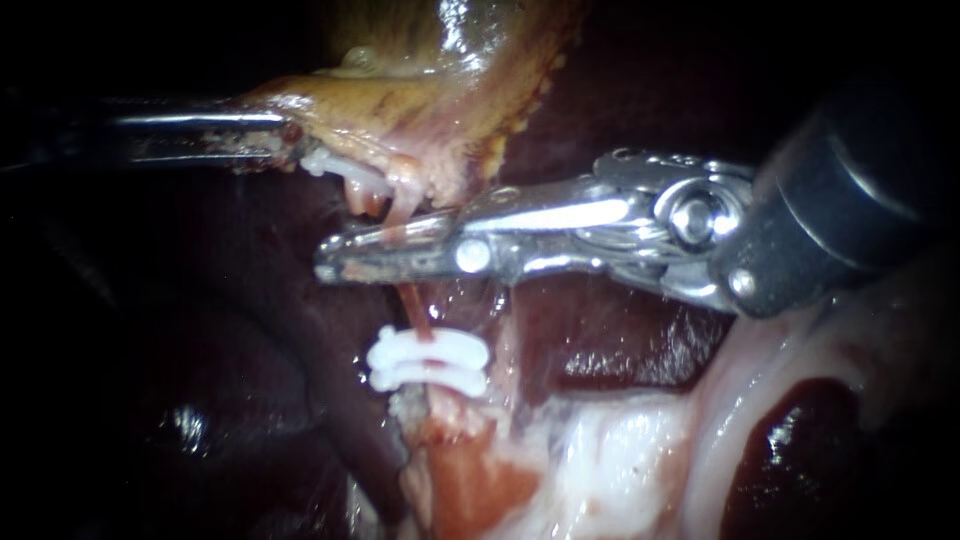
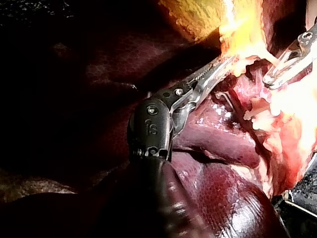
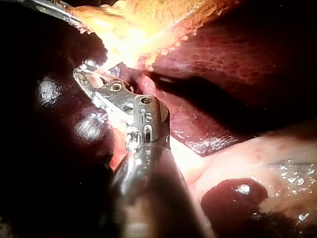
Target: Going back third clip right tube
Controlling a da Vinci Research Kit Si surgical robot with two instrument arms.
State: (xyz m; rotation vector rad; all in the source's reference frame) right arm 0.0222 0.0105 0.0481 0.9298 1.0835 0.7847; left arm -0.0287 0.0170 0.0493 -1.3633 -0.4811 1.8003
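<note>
A thin pink tube [image 1: 416, 312] runs from the yellowish gallbladder [image 1: 440, 90] down to two white clips [image 1: 428, 362] set side by side. A third white clip [image 1: 345, 172] sits higher, close under the gallbladder's edge. My right instrument [image 1: 325, 258] lies level between the upper clip and the pair. Its jaws are open by a narrow gap, and the tube crosses them near mid-length. They also show in the right wrist view [image 3: 81, 74]. My left instrument [image 1: 285, 138] is shut on the gallbladder's edge, holding it up, as the left wrist view [image 2: 225, 62] shows.
Dark liver [image 1: 200, 300] fills the left and lower left. Pale, bloody dissected tissue [image 1: 620, 450] lies under the paired clips and to the lower right. The right instrument's dark wrist [image 1: 830, 200] takes up the upper right.
</note>
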